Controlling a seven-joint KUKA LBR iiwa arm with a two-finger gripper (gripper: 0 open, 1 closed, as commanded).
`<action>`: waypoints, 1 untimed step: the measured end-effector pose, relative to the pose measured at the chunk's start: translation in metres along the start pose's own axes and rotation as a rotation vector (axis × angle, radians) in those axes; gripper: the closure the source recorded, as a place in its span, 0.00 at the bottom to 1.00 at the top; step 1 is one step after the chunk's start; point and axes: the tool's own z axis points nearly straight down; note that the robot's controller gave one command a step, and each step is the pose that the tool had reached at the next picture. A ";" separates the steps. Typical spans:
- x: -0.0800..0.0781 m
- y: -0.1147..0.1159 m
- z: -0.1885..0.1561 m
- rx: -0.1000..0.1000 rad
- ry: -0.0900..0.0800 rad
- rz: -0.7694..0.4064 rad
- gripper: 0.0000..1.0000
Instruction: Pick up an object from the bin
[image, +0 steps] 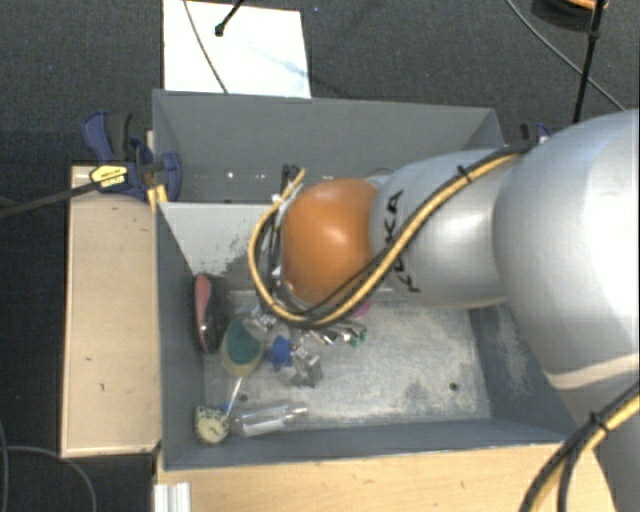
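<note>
– Since the orange domed wrist cover (325, 250) hides most of the hand (305, 360), can its state be reported?

– No. Whether the hand is open or closed cannot be told. It sits low over the left-centre floor of the grey metal bin (430, 390), and nothing is seen gripped in it.

– Which item lies nearest?

– A small blue plastic piece (281, 352), on the bin floor just beside the hand, toward the view's left.

– Handling?

– Judged light and stiff, with a smooth surface likely to slip. It offers little to hold, so take it from above, centred, across its narrowest sides.

– Appearance?

– Saturated blue and compact. Its exact shape is too small to tell.

– Neighbours, working outward?

– A teal round cap with a pale rim (242, 345) lies close against the blue piece; whether they touch cannot be told. Beyond it, a dark red oblong object (206, 312) lies along the left wall. Near the front wall lie a clear tube (268, 418) and a pale ball (210, 427), well apart from the hand.
</note>
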 end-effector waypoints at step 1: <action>-0.001 -0.002 -0.003 0.001 -0.004 0.007 1.00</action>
